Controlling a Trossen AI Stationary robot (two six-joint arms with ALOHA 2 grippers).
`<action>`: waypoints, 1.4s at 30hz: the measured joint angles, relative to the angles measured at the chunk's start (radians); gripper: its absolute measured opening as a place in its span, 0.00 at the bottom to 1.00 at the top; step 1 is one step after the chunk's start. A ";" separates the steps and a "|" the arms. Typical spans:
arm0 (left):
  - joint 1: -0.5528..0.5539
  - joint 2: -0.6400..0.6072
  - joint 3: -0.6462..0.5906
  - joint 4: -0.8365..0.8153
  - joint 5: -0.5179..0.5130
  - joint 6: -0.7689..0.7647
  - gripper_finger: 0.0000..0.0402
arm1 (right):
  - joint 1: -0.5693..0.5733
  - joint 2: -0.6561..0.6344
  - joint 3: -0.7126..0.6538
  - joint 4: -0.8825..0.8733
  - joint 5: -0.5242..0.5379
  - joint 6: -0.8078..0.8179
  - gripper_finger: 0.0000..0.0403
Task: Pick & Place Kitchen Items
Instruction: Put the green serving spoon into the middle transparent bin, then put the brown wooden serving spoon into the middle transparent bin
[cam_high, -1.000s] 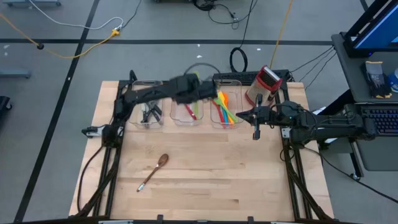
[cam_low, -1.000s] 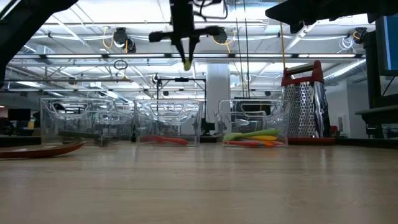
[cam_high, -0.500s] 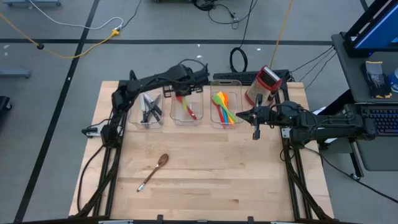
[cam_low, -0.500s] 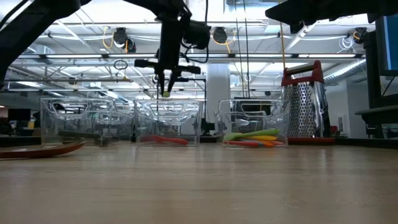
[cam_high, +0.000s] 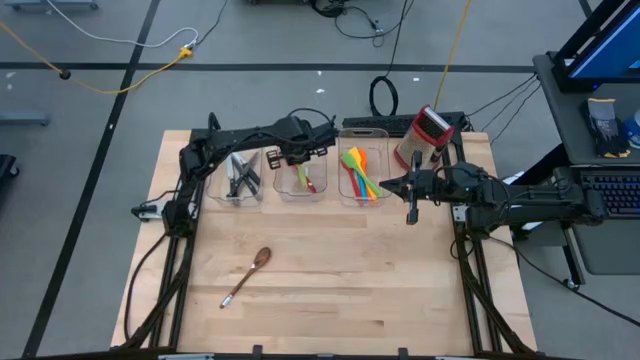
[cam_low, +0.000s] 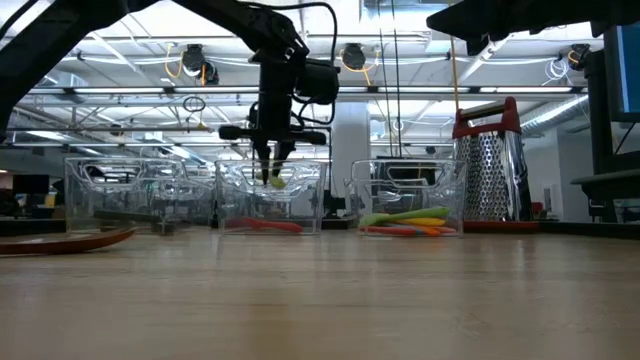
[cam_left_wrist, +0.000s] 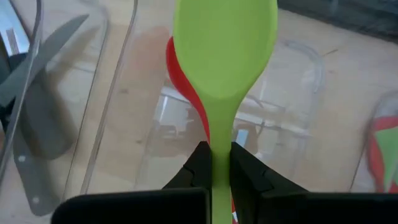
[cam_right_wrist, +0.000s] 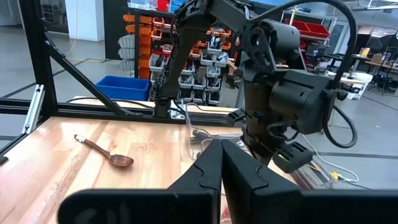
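A workshop-like lab is being shown: parts-bin racks, ceiling ducts, floor cables.

No text, label, brand, number or sign can be read in any of the views, whether on the table, the bins, the utensils, the arms or the room behind.
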 joint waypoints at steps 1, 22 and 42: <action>0.000 0.000 -0.009 0.011 0.000 -0.003 0.04 | 0.000 0.000 0.000 -0.001 0.000 0.000 0.00; -0.003 0.000 -0.161 0.226 0.048 -0.019 0.06 | 0.000 0.000 0.000 -0.006 0.000 -0.003 0.00; -0.002 0.000 -0.161 0.229 0.044 -0.020 0.25 | 0.000 0.000 0.000 -0.007 -0.001 -0.003 0.00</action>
